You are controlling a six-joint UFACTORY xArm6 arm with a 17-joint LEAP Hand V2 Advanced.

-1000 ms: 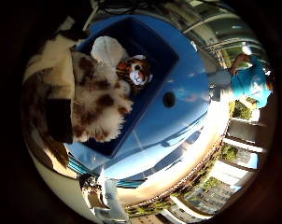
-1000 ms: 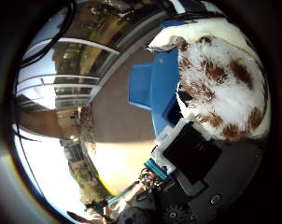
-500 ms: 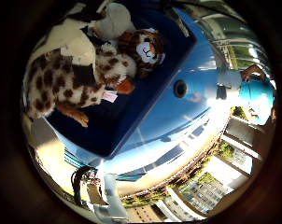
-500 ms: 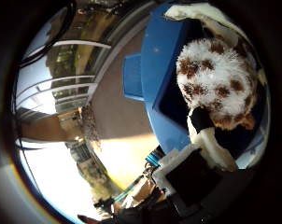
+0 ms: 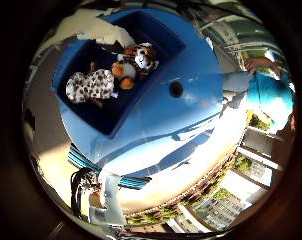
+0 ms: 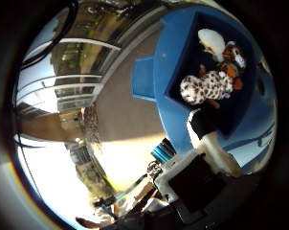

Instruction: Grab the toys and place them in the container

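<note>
A spotted white-and-brown plush toy [image 5: 91,86] lies inside the blue container [image 5: 158,36], a deep bin set into a blue table. A tiger plush [image 5: 137,59] rests against it, and a white plush [image 6: 210,39] lies beside the tiger. My right hand [image 6: 198,182] hangs well above the bin and touches none of the toys. One white and black finger [image 6: 207,138] reaches out nearly straight toward the bin. The hand holds nothing.
The blue table top [image 5: 191,115] has a small round hole [image 5: 176,89] beside the bin. A blue block-shaped piece [image 6: 143,79] stands next to the table on the tan floor [image 6: 120,127]. Glass-panelled walls [image 6: 72,91] stand beyond.
The spotted toy was close against the palm a second ago. It now lies in the bin beside the tiger, and the hand has pulled up and away from it.
</note>
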